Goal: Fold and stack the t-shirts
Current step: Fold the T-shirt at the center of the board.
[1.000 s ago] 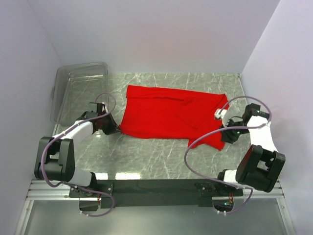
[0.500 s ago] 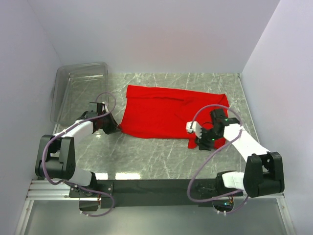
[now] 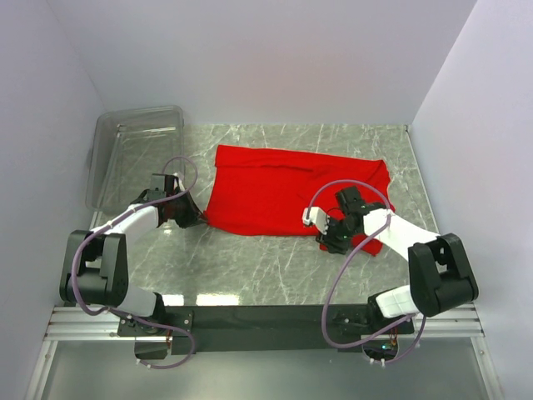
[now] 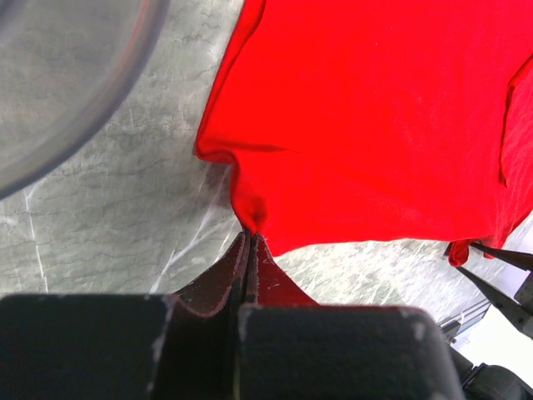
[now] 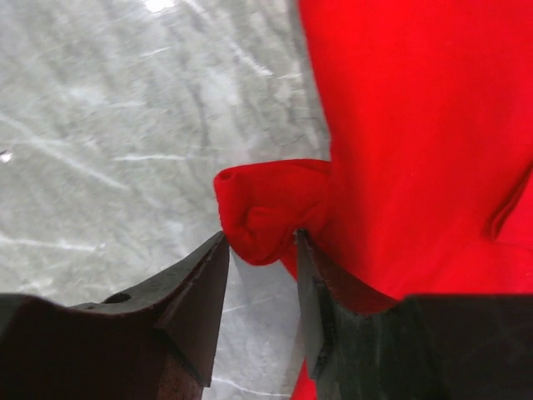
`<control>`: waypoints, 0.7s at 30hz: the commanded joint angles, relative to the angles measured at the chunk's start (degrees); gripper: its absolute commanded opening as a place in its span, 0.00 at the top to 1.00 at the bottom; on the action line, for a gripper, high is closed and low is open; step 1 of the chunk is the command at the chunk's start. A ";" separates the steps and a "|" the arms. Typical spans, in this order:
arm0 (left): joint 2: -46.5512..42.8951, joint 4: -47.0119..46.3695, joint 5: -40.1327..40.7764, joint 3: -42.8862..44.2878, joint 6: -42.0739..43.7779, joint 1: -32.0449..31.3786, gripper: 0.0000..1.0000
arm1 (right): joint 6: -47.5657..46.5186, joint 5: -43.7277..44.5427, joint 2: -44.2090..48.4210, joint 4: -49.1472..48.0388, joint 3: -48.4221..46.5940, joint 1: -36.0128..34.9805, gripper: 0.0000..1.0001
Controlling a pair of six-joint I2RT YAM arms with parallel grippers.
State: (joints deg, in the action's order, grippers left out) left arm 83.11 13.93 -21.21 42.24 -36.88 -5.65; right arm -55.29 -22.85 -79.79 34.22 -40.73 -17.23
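The bright red t-shirt [image 3: 283, 187] lies spread on the marble table, partly folded. My left gripper [image 3: 198, 220] sits at its near-left corner. In the left wrist view this gripper [image 4: 250, 239] is shut on a pinch of the shirt's hem [image 4: 252, 212]. My right gripper [image 3: 326, 242] is low at the shirt's near-right edge. In the right wrist view it [image 5: 260, 243] is open, its jaws standing either side of a bunched fold of the shirt [image 5: 266, 208], with the rest of the shirt [image 5: 416, 125] beyond it.
A clear plastic bin [image 3: 137, 150] stands at the back left; its rim shows in the left wrist view [image 4: 67, 75]. White walls close the table on three sides. The right arm's cable [image 3: 333, 275] loops over the table in front of the shirt.
My right arm has swung left from the shirt's right edge to its near-right corner, jaws now around a bunched fold. The left gripper has not moved.
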 commanded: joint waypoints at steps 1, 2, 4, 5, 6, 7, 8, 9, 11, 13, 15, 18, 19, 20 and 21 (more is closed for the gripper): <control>-1.72 -2.42 -1.03 0.48 -0.21 0.29 0.98 | 3.42 2.63 -0.63 -4.07 0.39 -2.01 0.58; -1.72 -2.42 -1.02 0.56 -0.29 0.29 0.98 | 4.30 2.64 -0.89 -3.98 0.21 -2.62 0.65; -1.64 -2.51 -1.20 0.56 -0.12 0.38 0.98 | 4.75 2.11 -1.16 -3.20 -0.14 -3.76 0.81; -1.64 -2.33 -1.03 0.65 0.06 0.38 0.98 | 4.66 1.76 -0.81 -1.71 -0.40 -3.86 0.96; -1.72 -2.25 -1.11 0.65 0.32 0.46 0.99 | 4.23 -0.07 -0.46 -0.31 -0.84 -3.86 1.00; -1.81 -2.07 -1.11 0.65 0.41 0.64 0.99 | 3.44 -1.57 1.11 1.45 -1.71 -3.77 1.00; -1.90 -2.07 -1.20 0.57 0.50 0.73 0.99 | 0.47 -3.06 2.26 3.55 -2.16 -3.77 1.00; -2.07 -2.07 -1.29 0.56 0.58 0.73 0.99 | -1.73 -7.51 3.40 9.41 -2.77 -3.86 1.00; -2.16 -1.98 -1.38 0.48 0.85 0.99 0.99 | -8.57 -11.14 5.77 16.46 -5.14 -3.95 1.00; -2.25 -2.07 -1.46 0.48 1.11 1.08 0.99 | -11.50 -15.01 5.96 24.56 -7.51 -3.95 1.00; -2.08 -2.24 -1.46 0.30 1.29 1.17 0.99 | -12.92 -16.43 5.17 27.99 -8.57 -3.95 1.00; -1.38 -2.60 -1.73 -0.05 1.46 1.34 0.99 | -12.56 -18.54 3.33 29.58 -9.72 -4.47 1.00; -1.20 -2.68 -1.90 -0.05 1.55 1.43 0.99 | -12.74 -19.24 2.63 30.20 -10.24 -4.82 1.00; -1.11 -2.77 -1.99 -0.14 1.55 1.52 0.99 | -12.83 -20.21 2.53 31.08 -10.33 -5.09 1.00; -0.76 -2.86 -2.08 -0.14 1.73 1.52 0.99 | -12.92 -20.65 2.53 31.61 -10.51 -5.53 0.98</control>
State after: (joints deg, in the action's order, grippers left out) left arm 82.85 13.08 -21.82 42.24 -36.60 -4.51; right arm -65.87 -38.20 -76.58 59.24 -49.08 -21.45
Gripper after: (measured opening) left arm 0.015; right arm 0.014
